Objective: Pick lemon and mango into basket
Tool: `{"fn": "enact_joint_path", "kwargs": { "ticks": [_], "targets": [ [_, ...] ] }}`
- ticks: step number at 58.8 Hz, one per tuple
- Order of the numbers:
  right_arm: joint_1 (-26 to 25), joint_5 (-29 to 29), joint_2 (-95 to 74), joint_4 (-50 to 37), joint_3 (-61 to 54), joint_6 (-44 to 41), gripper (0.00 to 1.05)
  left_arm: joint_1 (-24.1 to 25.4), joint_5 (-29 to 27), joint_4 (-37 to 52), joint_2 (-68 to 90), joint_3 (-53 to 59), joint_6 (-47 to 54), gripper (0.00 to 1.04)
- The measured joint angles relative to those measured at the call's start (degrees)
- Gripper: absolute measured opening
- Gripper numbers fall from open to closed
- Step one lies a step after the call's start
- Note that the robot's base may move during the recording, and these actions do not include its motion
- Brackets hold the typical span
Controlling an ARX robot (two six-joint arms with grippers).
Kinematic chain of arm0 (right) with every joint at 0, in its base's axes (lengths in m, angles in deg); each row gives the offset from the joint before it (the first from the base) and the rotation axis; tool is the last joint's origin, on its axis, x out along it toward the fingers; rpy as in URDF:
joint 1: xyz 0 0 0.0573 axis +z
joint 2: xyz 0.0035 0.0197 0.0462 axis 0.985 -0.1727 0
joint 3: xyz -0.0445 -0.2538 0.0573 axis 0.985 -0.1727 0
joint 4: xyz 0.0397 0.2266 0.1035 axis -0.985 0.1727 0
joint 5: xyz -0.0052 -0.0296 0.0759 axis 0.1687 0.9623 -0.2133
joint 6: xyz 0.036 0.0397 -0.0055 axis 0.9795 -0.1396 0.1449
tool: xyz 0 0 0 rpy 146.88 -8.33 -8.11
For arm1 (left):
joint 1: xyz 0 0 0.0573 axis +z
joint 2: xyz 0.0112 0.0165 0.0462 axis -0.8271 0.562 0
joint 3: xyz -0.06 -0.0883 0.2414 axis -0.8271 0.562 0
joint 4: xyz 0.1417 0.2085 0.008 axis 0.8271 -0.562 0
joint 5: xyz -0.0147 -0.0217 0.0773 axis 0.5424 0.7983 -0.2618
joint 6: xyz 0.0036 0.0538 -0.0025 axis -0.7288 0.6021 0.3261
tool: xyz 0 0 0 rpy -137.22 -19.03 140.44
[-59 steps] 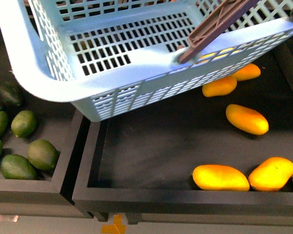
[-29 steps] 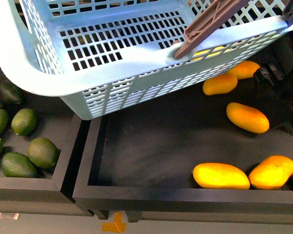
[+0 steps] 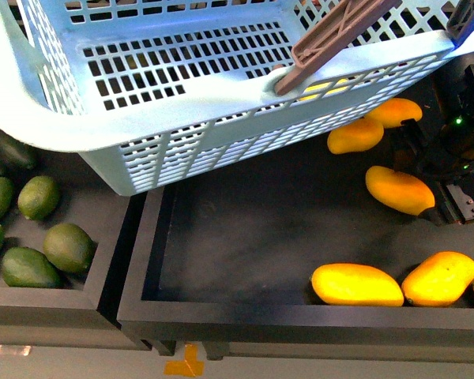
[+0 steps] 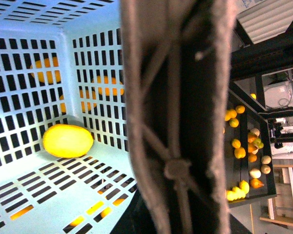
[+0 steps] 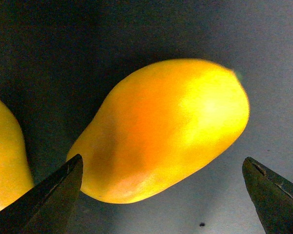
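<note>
There was one basket [image 3: 221, 95] with one lemon [image 4: 68, 140] in it, and there were six mangoes [image 3: 399, 190], seven green fruits [image 3: 69, 247] and two dark trays [image 3: 300, 320].

Nothing legible shows in any of the three views: no words, brand names or numbers on the basket [image 3: 182, 150] or on anything around it. In the left wrist view, a pale box [image 4: 249, 4] at the picture's edge carries a few blue marks (cut off and too small to make out). In the front view, a yellow-orange tape mark [image 3: 183, 367] is stuck on the floor in a rough cross shape, with no lettering on it.
</note>
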State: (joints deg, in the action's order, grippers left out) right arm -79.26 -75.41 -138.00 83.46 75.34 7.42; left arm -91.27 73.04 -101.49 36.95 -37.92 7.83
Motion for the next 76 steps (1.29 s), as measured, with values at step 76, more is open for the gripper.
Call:
{"fn": "enact_joint_path", "kwargs": {
  "ticks": [76],
  "targets": [
    [-10.99,0.5,21.35,-12.0,-16.31,-11.61,0.62,0.0,0.2,0.0,0.0,0.0,-0.09,0.05]
  ]
}}
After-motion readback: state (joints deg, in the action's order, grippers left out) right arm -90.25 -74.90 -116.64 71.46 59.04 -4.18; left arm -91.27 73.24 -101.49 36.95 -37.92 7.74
